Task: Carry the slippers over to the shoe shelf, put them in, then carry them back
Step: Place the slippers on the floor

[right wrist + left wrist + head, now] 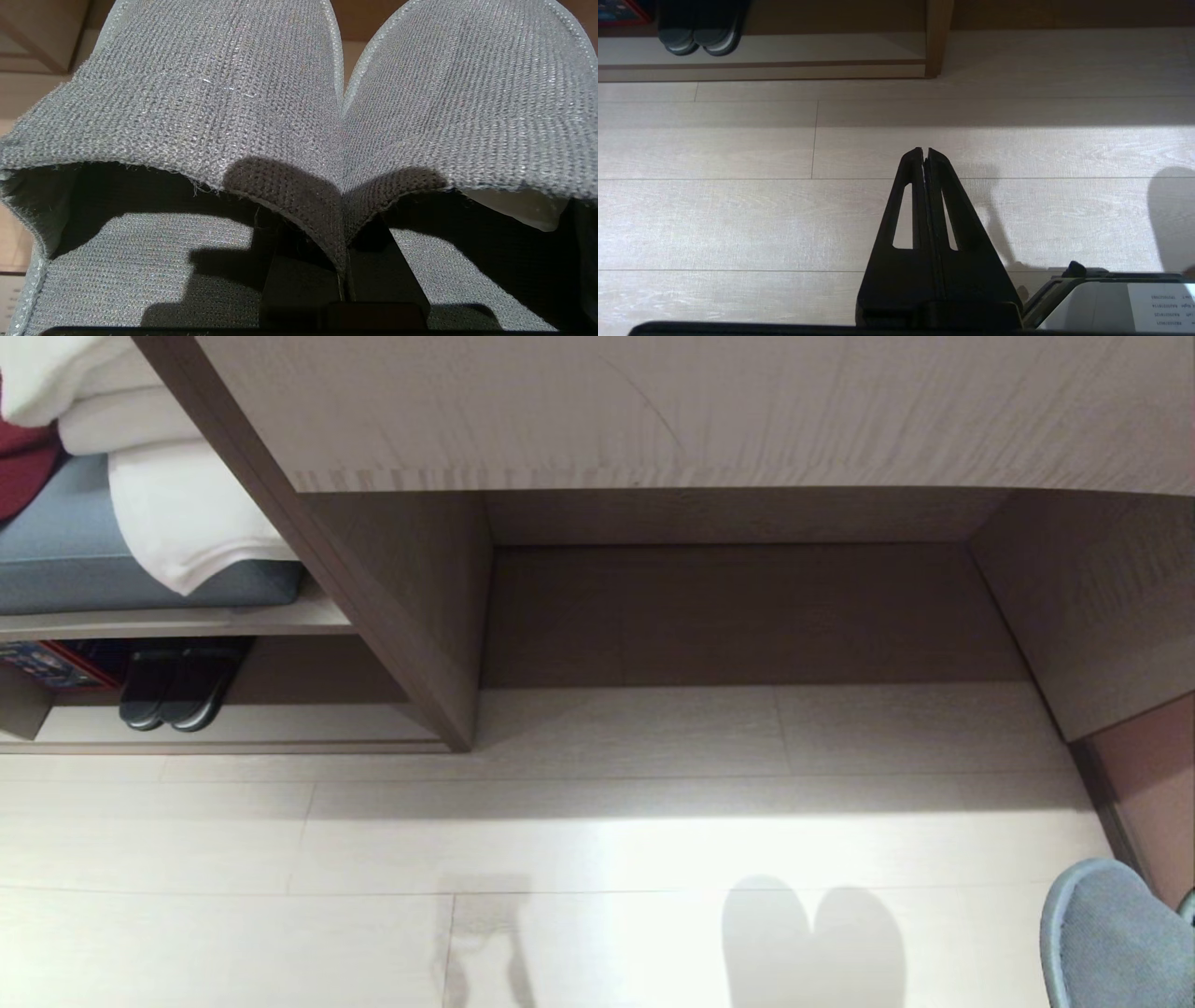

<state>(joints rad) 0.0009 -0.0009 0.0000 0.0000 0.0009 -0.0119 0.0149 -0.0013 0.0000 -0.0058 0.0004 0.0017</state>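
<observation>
The slippers point(261, 102) are a grey knitted pair that fills the right wrist view. My right gripper point(345, 280) is shut on the inner edges of both upper bands, pinched together. One blue-grey toe of the slippers point(1111, 933) shows at the head view's bottom right, and their shadow lies on the floor. The shoe shelf point(280, 723) is the low cubby at the left, with an upright divider point(411, 653) beside it. My left gripper point(924, 151) is shut and empty, hanging over the pale floor some way from the shoe shelf point(794, 49).
Another dark pair point(177, 691) stands in the cubby beside a red-edged box point(56, 663). Above it lie white towels point(177, 504) on a blue-grey cushion point(65, 560). A long pale counter point(709, 411) overhangs a deep recess point(747, 616). A brown wall point(1153, 784) stands at the right.
</observation>
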